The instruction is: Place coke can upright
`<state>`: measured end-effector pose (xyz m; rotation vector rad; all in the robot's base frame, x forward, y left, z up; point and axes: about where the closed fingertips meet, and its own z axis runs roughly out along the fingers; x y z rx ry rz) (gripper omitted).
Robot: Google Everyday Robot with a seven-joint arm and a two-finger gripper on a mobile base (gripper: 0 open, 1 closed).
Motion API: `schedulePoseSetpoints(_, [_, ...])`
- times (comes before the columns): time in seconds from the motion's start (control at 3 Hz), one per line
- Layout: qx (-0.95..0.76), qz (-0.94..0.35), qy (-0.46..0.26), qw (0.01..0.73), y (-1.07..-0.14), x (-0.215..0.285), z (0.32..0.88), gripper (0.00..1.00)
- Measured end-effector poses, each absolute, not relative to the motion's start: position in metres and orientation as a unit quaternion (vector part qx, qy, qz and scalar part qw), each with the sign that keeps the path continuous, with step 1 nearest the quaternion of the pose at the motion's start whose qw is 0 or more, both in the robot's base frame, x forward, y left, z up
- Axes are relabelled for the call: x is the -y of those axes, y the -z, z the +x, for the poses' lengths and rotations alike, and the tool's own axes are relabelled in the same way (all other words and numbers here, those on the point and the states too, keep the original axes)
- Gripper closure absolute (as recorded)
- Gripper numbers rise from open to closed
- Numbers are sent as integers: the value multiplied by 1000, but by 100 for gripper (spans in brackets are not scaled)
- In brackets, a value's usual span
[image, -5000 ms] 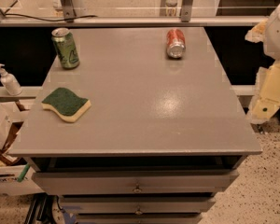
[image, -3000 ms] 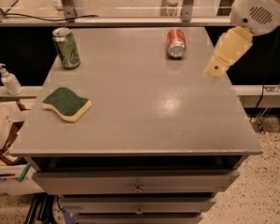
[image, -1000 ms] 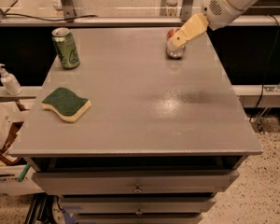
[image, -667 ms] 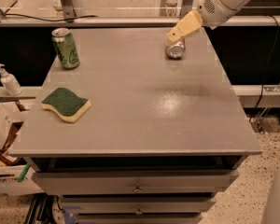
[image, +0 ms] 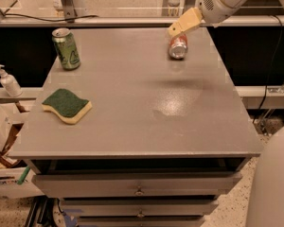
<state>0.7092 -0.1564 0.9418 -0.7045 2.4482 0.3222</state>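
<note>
**Lining up on the fallen coke can**

The coke can (image: 178,47) lies on its side near the far right of the tabletop (image: 132,93), with one silver end turned toward the camera. My hand (image: 176,29) hangs just above the can's far end, angled down and to the left. From this view I cannot tell whether the hand is wide, narrow or already touching the can, but nothing is gripped.

As I judge it, the step in hand is the grasp, and it decides whether the can ends up standing. I want to take the can across its round body, near the middle, with the hand set square to its long axis. A grip close to either rim would likely let it swivel or squirt out. A can on its side rolls easily, so I plan to come down slowly and centred. A nudge could send it off the right edge, which is near.

Once it is held, I lift only enough to clear the tabletop, turn it until a silver end faces down, and set it flat before letting go. The green can (image: 66,48) and the sponge (image: 66,105) sit well apart on the left and should not interfere.
</note>
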Motion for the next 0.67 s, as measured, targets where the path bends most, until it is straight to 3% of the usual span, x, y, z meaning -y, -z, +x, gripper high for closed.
schedulePoseSetpoints(0.67, [-915,-249,-132,289,-931,139,727,0])
